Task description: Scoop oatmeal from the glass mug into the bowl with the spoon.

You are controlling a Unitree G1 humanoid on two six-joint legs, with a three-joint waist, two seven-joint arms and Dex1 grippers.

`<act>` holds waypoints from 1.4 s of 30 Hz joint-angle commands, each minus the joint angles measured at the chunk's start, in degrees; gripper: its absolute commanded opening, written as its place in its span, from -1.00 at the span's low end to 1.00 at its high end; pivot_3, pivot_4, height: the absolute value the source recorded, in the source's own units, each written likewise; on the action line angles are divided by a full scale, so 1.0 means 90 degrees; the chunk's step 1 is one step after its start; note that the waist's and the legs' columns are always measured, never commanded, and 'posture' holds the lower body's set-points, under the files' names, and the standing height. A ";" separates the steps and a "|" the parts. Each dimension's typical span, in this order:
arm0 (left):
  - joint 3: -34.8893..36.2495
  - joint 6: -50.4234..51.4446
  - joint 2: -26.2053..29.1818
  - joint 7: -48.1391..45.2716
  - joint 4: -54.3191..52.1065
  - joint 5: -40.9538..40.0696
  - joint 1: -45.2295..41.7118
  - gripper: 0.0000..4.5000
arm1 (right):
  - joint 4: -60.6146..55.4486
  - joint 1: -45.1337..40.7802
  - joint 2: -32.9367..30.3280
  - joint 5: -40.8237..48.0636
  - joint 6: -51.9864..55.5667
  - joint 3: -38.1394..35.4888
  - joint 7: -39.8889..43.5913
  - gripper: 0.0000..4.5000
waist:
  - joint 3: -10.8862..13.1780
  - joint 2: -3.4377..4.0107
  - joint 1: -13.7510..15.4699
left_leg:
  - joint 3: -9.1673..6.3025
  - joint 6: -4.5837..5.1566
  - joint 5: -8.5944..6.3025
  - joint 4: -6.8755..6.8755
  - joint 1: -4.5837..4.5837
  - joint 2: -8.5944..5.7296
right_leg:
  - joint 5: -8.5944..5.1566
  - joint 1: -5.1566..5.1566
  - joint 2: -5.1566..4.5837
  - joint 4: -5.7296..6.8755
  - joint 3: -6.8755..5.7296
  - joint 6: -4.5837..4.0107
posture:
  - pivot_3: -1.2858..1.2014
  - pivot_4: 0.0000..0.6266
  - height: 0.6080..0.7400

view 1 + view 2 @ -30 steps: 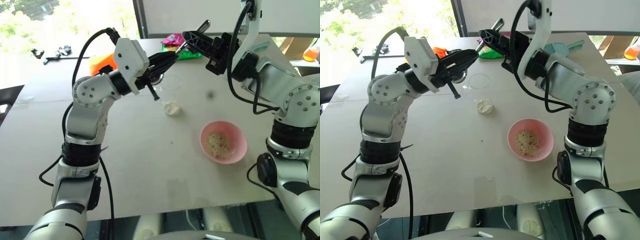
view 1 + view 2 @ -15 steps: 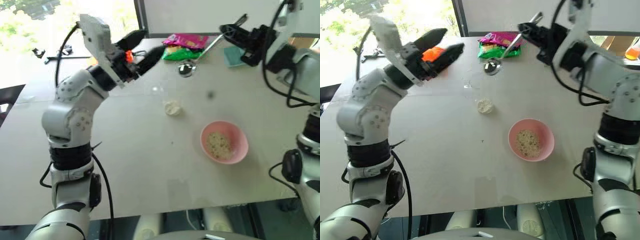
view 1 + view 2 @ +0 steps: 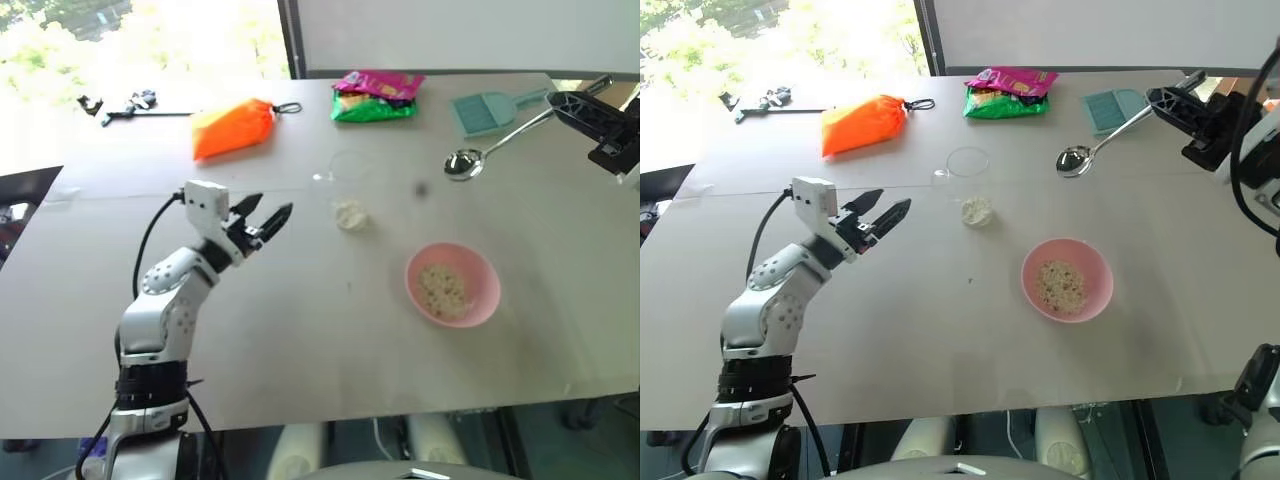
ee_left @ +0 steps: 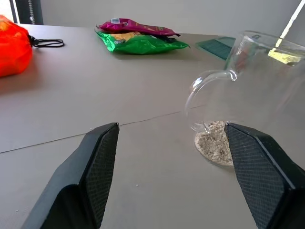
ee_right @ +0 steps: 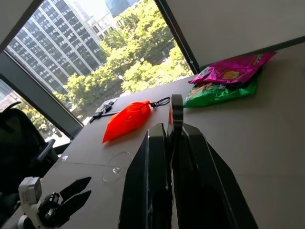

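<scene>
Right eye view: the spoon (image 3: 1102, 144) was held clamped in the right gripper (image 3: 1172, 106) at upper right, while the wide-spread left gripper (image 3: 878, 214) was best brought squarely around the glass mug (image 3: 968, 172) at upper centre.

You're working in what looks like an upper-floor office or test room: beyond the far edge of the plain grey table (image 3: 940, 330) a tall window (image 5: 95, 52) gives onto high-rise buildings (image 5: 47, 43) and treetops (image 5: 138, 62). A black chair (image 5: 19, 143) stands off the table's left edge, and a blank white wall panel (image 3: 1090, 30) backs the far right corner.
</scene>
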 commanded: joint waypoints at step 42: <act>-0.0741 -0.1950 -0.1346 0.0412 0.2623 0.1419 -0.2515 -0.98 | -0.1332 -0.0630 0.0105 0.0785 -0.1497 0.1588 -0.0762 -1.00 | 0.0000 0.0000 -0.0017 | -0.0011 0.0001 0.0000 0.0006 -0.0014 -0.0006 | 0.0000 -0.0002 -0.0006 -0.0007 -0.0012 0.0001 | 0.03 -0.52 1.00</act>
